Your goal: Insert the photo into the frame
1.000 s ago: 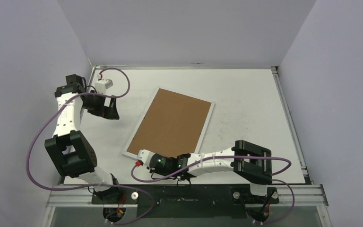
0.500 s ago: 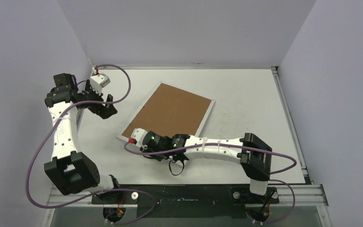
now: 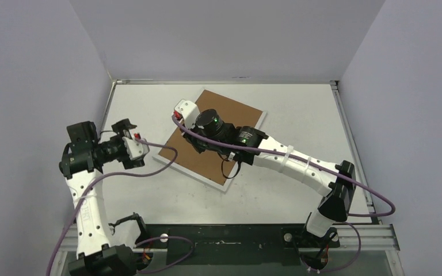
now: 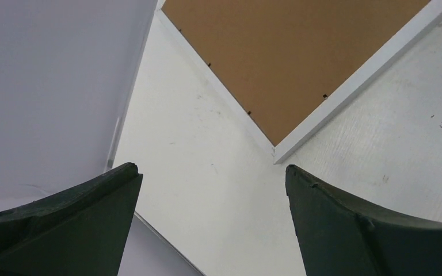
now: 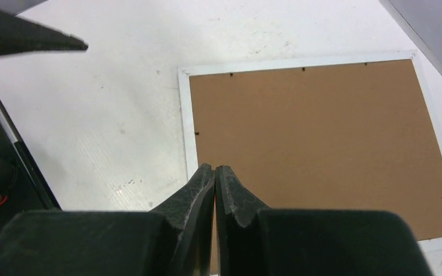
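Frame (image 5: 299, 59) face-down, R pincer (image 5: 214, 168) clenched empty over it, L pincer (image 4: 210, 168) wide apart nr its corner.

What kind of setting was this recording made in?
Most likely a lab robot cell: a white table walled in by plain pale panels, with a left arm and right arm bolted to a metal rail at its near edge.
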Tool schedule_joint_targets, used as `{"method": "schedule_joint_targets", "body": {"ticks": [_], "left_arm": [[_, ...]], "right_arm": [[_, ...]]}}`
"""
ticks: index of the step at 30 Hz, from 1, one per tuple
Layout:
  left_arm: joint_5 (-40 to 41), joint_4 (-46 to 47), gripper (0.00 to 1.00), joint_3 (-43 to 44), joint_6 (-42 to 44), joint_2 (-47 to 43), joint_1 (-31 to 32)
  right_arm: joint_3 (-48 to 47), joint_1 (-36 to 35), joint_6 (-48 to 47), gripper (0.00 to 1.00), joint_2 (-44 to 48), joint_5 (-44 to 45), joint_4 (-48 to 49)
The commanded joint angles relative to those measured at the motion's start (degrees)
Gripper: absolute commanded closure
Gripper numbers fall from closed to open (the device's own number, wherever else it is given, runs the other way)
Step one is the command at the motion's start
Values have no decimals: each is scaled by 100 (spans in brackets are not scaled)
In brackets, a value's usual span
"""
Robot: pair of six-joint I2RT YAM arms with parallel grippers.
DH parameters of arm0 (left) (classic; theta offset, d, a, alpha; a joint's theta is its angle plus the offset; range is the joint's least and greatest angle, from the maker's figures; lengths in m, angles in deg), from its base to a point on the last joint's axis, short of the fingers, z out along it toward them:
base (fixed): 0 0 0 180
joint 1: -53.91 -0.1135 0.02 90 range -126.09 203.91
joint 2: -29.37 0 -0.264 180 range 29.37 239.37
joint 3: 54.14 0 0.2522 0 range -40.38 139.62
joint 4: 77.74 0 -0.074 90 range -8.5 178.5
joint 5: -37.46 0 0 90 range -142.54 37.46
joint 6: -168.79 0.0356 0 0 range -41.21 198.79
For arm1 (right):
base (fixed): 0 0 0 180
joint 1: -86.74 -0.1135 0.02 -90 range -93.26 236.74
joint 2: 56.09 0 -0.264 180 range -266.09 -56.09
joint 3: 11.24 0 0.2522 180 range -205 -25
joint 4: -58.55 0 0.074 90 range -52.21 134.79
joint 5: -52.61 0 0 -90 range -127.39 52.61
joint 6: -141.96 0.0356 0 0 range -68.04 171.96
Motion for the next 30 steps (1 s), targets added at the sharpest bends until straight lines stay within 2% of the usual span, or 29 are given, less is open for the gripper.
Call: {"method": "schedule_joint_targets", "body": {"ticks": [1,3,5,7,8,10,12,15,17,19,22,25,30], "left_arm": [[-208,568,4,-789,1330,-576,308],[-207,1180,4,-1046,617,-650,266],[-127,1654,4,-1335,400,-577,201],[36,2537,4,-1596,-629,-426,276],[192,2696,4,-1610,-1019,-256,481],[805,2426,4,-1466,-935,227,1002],[1390,2544,4,-1356,-1438,700,1372],[1317,2644,4,-964,-2478,1390,1467],[1185,1884,4,-628,-2032,1876,1511],[1369,1480,4,-743,-1504,2072,1620],[1770,2031,4,-1496,-1137,1735,1780],[2230,3002,4,-2159,-1233,1381,2005],[2934,3291,4,-2041,-1979,2055,2212]], "right_arm": [[-129,188,-7,95,279,-112,-98],[207,355,32,94,498,-106,-4],[665,526,264,75,698,150,79],[997,948,781,60,814,-19,6],[1332,1163,1041,55,999,7,56],[1996,1667,1394,43,1366,-22,385],[2460,2076,1569,32,1518,256,590],[2665,2917,1433,29,1365,547,899],[2690,3946,1649,29,1087,-435,1600],[2400,4668,1746,29,461,-1008,2168],[973,5203,1617,29,-1063,-1405,1891],[-417,5303,1704,30,-2324,-1631,1684],[-1712,5308,1753,30,-3762,-1742,1644]]}}
